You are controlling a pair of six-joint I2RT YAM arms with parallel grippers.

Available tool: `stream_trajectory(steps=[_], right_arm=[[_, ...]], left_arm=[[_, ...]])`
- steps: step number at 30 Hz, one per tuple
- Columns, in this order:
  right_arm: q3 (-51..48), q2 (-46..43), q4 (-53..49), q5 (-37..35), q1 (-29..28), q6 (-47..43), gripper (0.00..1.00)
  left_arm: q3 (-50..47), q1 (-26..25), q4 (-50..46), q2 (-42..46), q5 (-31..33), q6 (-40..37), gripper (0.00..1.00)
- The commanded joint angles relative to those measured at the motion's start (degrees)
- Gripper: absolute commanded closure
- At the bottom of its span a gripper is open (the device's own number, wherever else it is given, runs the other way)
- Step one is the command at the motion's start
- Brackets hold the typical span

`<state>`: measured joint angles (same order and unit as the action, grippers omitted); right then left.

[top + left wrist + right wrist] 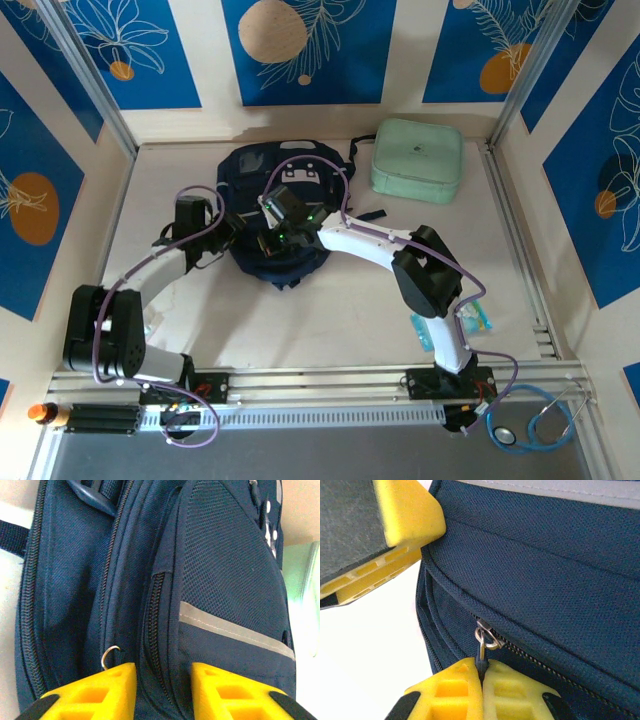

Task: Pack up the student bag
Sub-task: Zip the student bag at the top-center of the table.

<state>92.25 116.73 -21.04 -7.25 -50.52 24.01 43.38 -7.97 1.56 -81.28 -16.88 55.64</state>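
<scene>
- The student bag (pixel 285 215) is lying flat on the table (pixel 350 310), directly under both pincers. Its navy fabric is filling the space ahead of each pair of yellow fingers.
- The right pincer (pixel 481 672) is pressing its fingers together on the dark zip pull (pixel 482 661). The pull is hanging from a metal ring on the slider (pixel 487 636) just ahead of the fingertips, and the zip teeth are running off to that pincer's right.
- The left pincer (pixel 162 690) is closing on a zip-edged fold of the bag, with the fabric filling the gap between its part-spread fingers (pixel 100 695). A small metal ring (pixel 111 655) is sitting just ahead of one of them.
- A pale stripe (pixel 235 630) is crossing the pocket ahead of that pincer and to its right, below a panel of mesh.
- A yellow finger (pixel 407 515) of the other arm is touching the bag's edge, up and to the left of the right pincer.
- White patches (pixel 290 172) are showing on the bag beyond both pincers, but their print is too small to read.
- A mint-green case (pixel 417 157) is lying beyond the right pincer and to its right, near the bag. The faint mark on its lid is too small to read.
- A stethoscope (pixel 530 425) is lying well behind the right pincer, by that arm's base.
</scene>
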Motion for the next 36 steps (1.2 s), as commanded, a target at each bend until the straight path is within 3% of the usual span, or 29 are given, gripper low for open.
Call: stream_trajectory(steps=[1,7,13,20,27,31,36], right_arm=[[1.2,-0.5,1.2,3.3,-0.9,0.1,1.00],[0.2,-1.2,-0.9,0.7,-0.9,0.4,1.00],[-9.4,-7.4,-1.0,-5.9,0.4,0.8,1.00],[-18.2,-13.6,-1.4,-9.1,5.9,0.7,1.00],[-19.6,-16.0,-2.7,-10.5,10.5,-5.7,1.00],[-19.2,-16.9,-2.9,-6.9,12.5,-9.4,1.00],[-15.5,-15.3,-2.1,-2.3,11.1,-11.5,1.00]], left_arm=[[0.6,-0.5,3.4,-2.4,-1.6,0.7,0.72],[2.9,-0.4,4.1,-4.0,-1.3,-0.4,0.88],[4.2,0.3,2.1,-4.4,-0.9,-2.7,1.00],[3.3,1.5,2.1,-4.2,-1.4,-3.3,1.00],[3.4,3.1,0.9,-3.5,-2.4,-4.5,1.00],[4.1,3.9,-0.4,-3.3,-3.7,-5.8,1.00],[4.3,5.3,-2.3,-2.4,-4.2,-6.9,0.97]])
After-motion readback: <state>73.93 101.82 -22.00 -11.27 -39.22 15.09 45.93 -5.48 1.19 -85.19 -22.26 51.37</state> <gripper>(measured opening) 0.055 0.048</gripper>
